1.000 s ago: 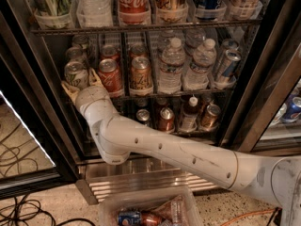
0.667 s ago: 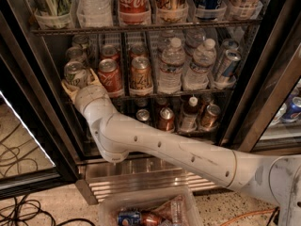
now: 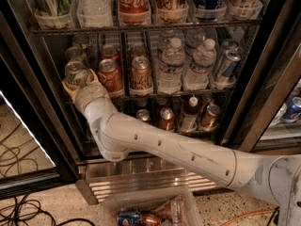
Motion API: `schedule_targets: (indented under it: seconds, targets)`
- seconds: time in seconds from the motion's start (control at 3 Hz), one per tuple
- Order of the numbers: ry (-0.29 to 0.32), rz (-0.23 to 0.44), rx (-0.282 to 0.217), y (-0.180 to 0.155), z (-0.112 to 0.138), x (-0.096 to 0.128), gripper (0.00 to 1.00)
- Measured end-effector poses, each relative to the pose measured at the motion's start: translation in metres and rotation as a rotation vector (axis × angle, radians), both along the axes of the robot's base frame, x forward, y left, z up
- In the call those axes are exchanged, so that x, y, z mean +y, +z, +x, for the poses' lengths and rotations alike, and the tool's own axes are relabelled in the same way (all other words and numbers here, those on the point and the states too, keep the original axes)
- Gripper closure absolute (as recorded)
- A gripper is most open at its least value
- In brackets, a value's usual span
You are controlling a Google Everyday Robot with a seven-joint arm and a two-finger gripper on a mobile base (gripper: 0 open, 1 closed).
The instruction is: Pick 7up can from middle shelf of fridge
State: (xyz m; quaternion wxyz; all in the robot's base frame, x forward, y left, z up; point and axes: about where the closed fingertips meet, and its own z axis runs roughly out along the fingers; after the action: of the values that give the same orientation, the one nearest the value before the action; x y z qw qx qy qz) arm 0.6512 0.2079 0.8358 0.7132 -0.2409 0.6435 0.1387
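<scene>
7up can [image 3: 76, 73]: front left corner of the middle shelf [image 3: 155, 96], inside the fridge [image 3: 265, 69]. Gripper [image 3: 79, 84] pinches it, one finger on each side. Front row rightward: one red can [image 3: 109, 74], one orange-brown can [image 3: 140, 74], two water bottles [image 3: 171, 65].

End effector [image 3: 80, 80] at the 7up can [image 3: 75, 71], left lane of shelf [image 3: 155, 96]: tan, matt covering.
7up can: glossy metal, silver lid.
Arm [image 3: 178, 149]: off-white shell, smooth, matt, scuffed towards the right end.
Shelf: dark wire, thin metal rail.
Frame of fridge [image 3: 265, 74]: black, slight sheen; base [image 3: 141, 177] ribbed stainless steel, reflective.
Bottles [image 3: 171, 69]: clear glossy plastic.
Bin [image 3: 110, 206]: translucent plastic.
Floor [image 3: 42, 206]: speckled, stone-like.
</scene>
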Motion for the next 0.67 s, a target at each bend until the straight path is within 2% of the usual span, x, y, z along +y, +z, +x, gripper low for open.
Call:
schedule_targets:
  seconds: [0.67]
  targets:
    - [-0.002, -0.011, 0.002, 0.009, -0.0095, -0.0078, 1.0]
